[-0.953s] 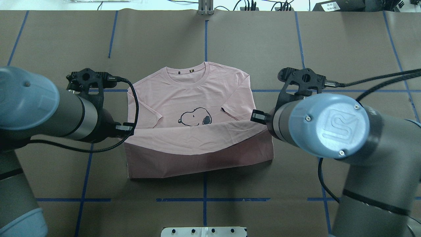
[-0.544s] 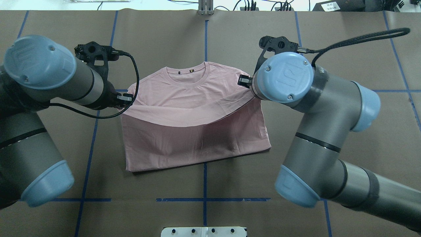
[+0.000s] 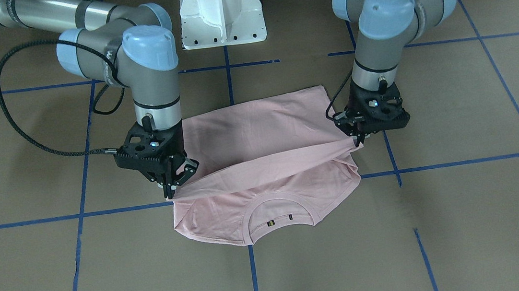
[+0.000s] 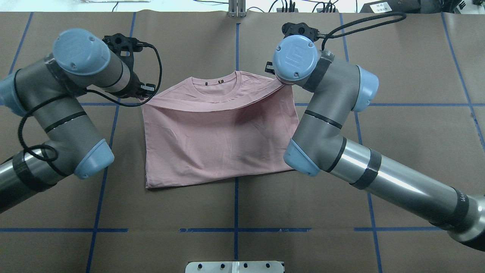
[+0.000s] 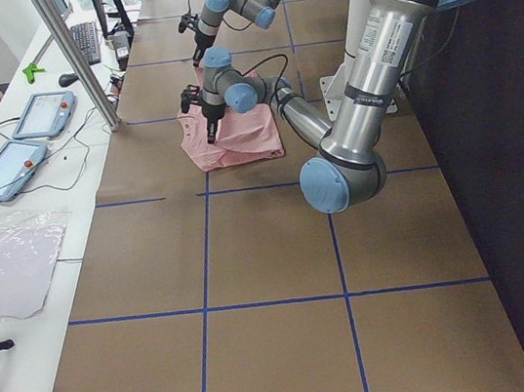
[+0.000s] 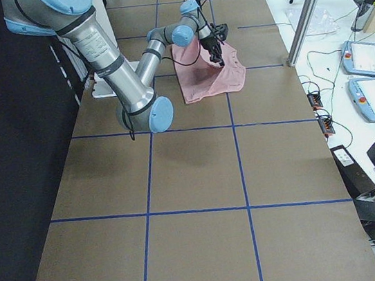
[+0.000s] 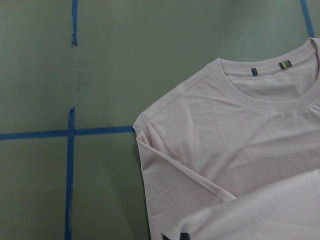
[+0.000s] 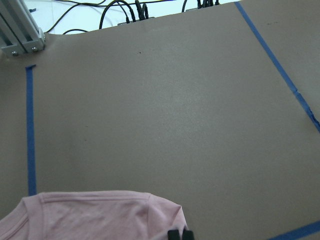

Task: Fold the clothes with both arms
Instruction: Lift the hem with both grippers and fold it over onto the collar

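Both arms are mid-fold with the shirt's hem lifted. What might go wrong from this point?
1. The hem sags between the right gripper and left gripper; set down so, it may land curved and wrinkled on the T-shirt.
2. In the overhead view the right gripper's corner is farther toward the collar than the left's, so the fold may end skewed.
3. Each gripper pinches only a small corner, which could slip out.
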